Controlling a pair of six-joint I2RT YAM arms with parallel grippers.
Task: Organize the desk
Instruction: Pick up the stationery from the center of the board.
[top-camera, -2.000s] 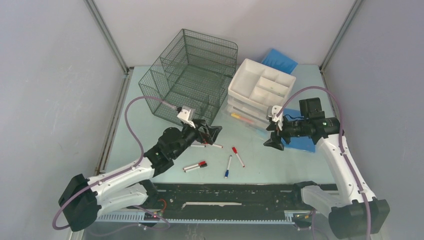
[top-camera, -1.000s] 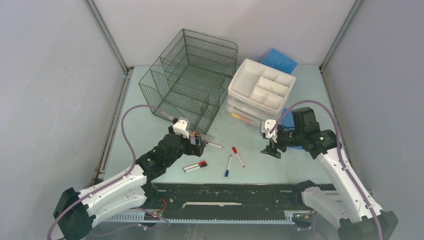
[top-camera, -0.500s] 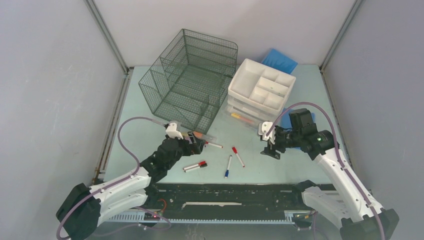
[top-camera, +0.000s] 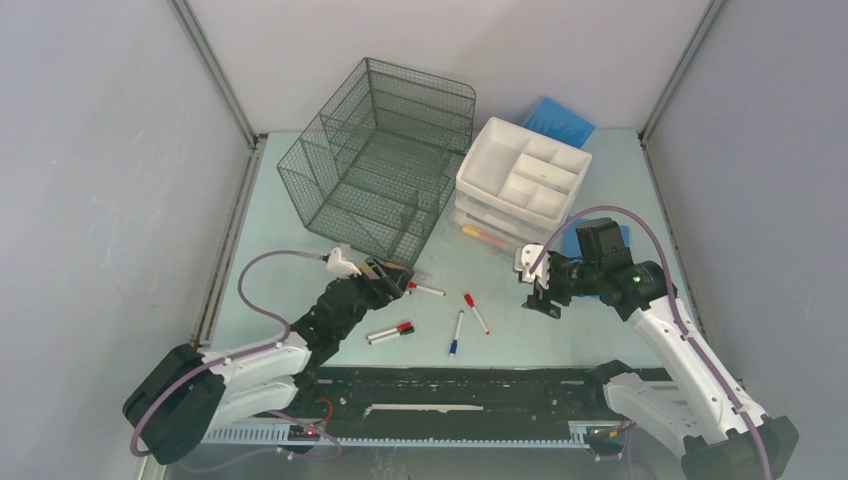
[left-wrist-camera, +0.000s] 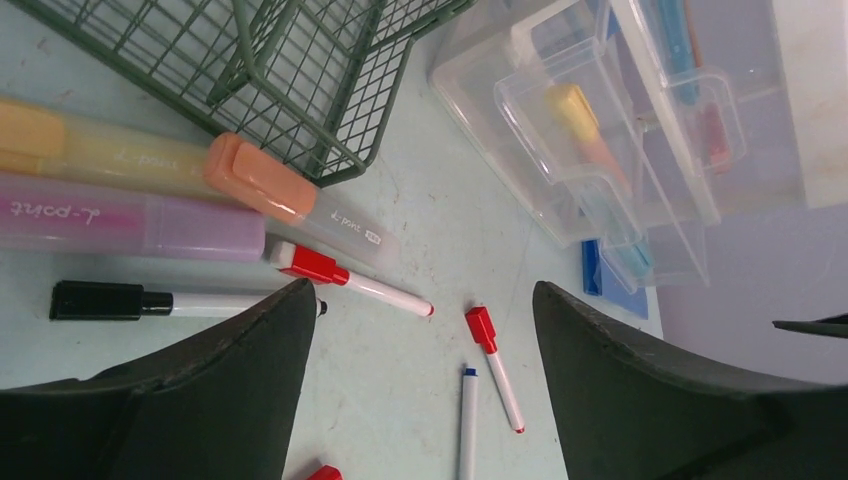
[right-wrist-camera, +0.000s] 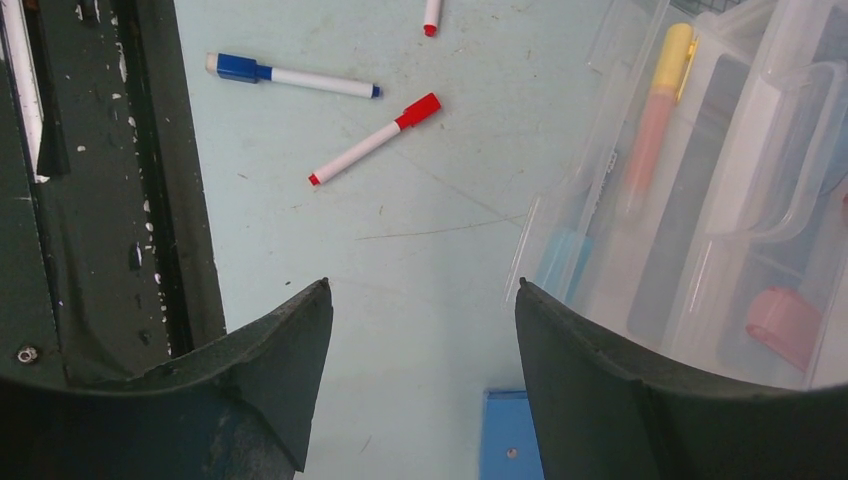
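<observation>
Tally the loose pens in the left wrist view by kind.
Highlighters: 3, orange highlighter, pink highlighter, yellow highlighter
Thin markers: 5, black marker, red marker beside it, red marker farther right, blue marker, red cap at the bottom edge
Total: 8

Pens scattered before two organizers

A dark wire-mesh basket (top-camera: 385, 160) stands left of a white drawer unit (top-camera: 523, 175). In front lie an orange-capped highlighter (left-wrist-camera: 250, 180), a pink highlighter (left-wrist-camera: 130, 222), a red-capped marker (top-camera: 477, 314) and a blue-capped marker (top-camera: 456, 333).
</observation>
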